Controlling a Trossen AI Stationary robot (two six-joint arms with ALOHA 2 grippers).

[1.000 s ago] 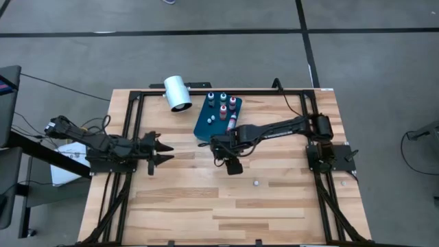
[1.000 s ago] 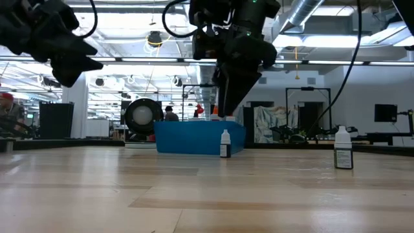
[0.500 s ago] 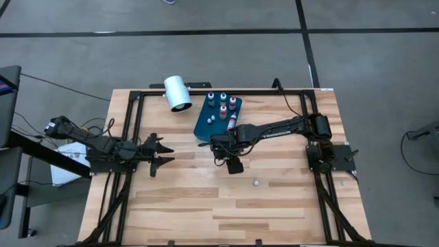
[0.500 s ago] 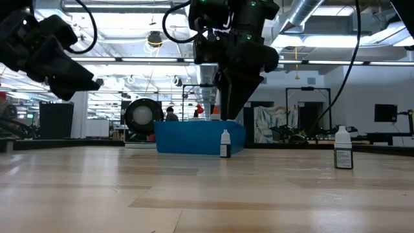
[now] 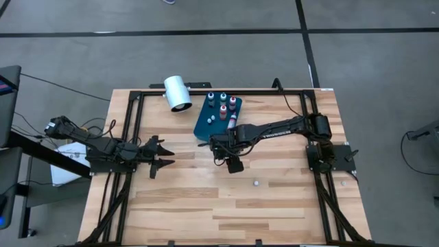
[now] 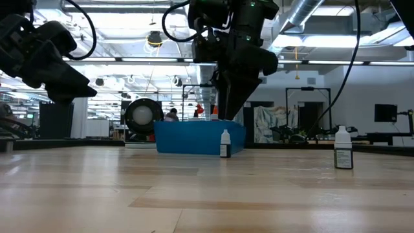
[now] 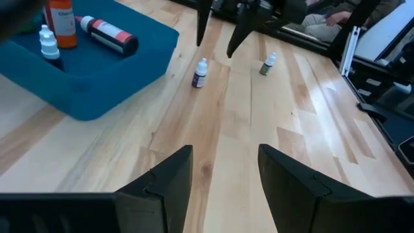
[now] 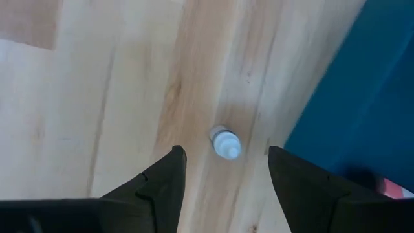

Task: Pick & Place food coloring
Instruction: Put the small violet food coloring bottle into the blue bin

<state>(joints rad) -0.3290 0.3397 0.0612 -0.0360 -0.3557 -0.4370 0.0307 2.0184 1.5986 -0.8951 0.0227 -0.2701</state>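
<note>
1. Right beside the blue tray (image 5: 206, 125), my right tool (image 8: 223, 169) hangs spread wide and empty over a tiny bottle (image 8: 225, 143) standing on the counter (image 5: 206, 199).
2. Left tool (image 5: 164, 155) waits half-open, empty, well apart.

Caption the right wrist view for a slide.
Open right claw poised directly above a small white-capped bottle standing beside the blue tray.

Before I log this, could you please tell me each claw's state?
Left claw: open, holding nothing.
Right claw: open above a small bottle, holding nothing.
</note>
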